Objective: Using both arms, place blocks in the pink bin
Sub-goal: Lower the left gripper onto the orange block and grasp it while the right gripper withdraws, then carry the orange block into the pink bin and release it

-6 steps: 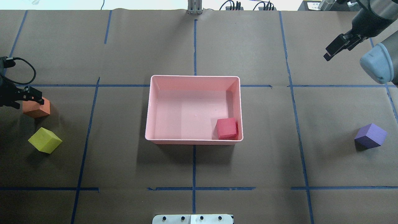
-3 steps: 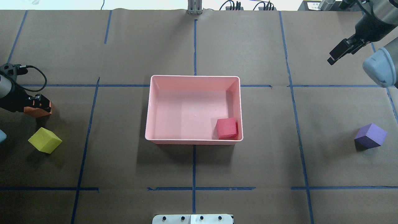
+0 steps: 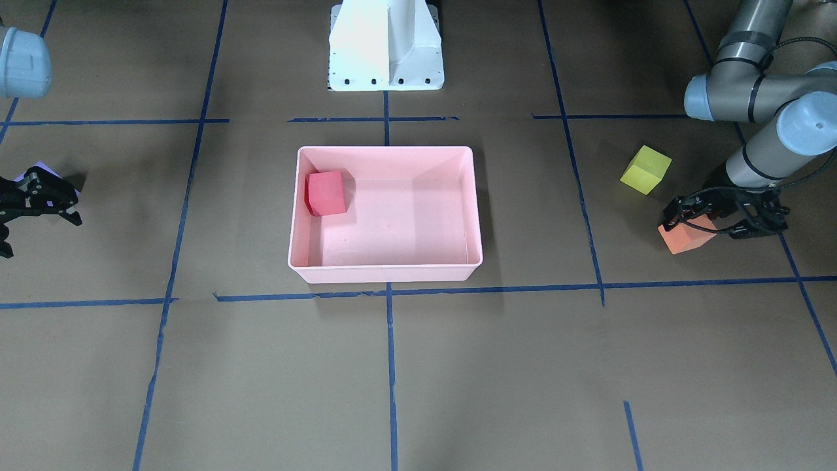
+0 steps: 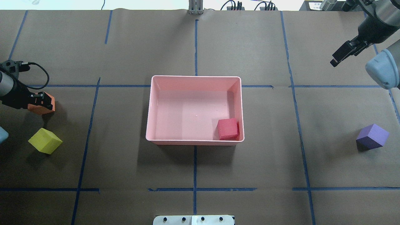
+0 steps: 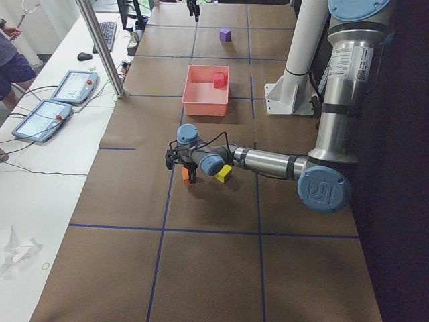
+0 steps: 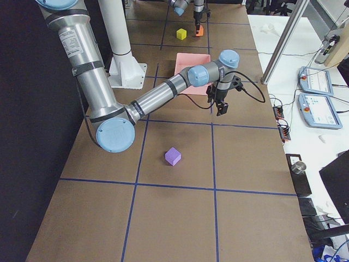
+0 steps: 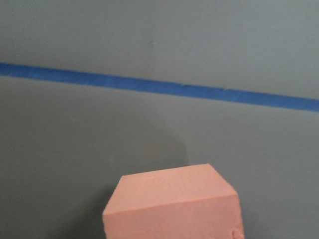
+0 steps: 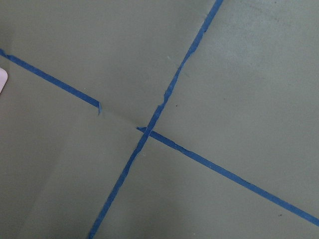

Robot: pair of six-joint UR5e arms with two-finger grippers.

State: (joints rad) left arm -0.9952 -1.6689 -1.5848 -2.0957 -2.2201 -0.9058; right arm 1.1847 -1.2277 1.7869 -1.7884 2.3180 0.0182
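Red block (image 4: 228, 128) in bin (image 4: 187, 114); left gripper (image 4: 43, 100) closing on orange block (image 3: 684, 239); right gripper (image 4: 336, 60) spread, empty; yellow block (image 4: 45, 141), purple block (image 4: 372, 136) outstanding.

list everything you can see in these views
pink bin: one, pale pink, centre of table
red-pink block: one, inside the bin, in a corner
orange block: one, between the left tool's fingers, not yet gripped
yellow-green block: one, on the table near the orange block
purple block: one, on the table, robot's right side
tape lines: several, blue, gridding the table
pedestal base: one, white, robot's table edge
touch panels: two, grey, beside the table
left tool: one, black, closing on orange block
right tool: one, black, open, empty, above bare table
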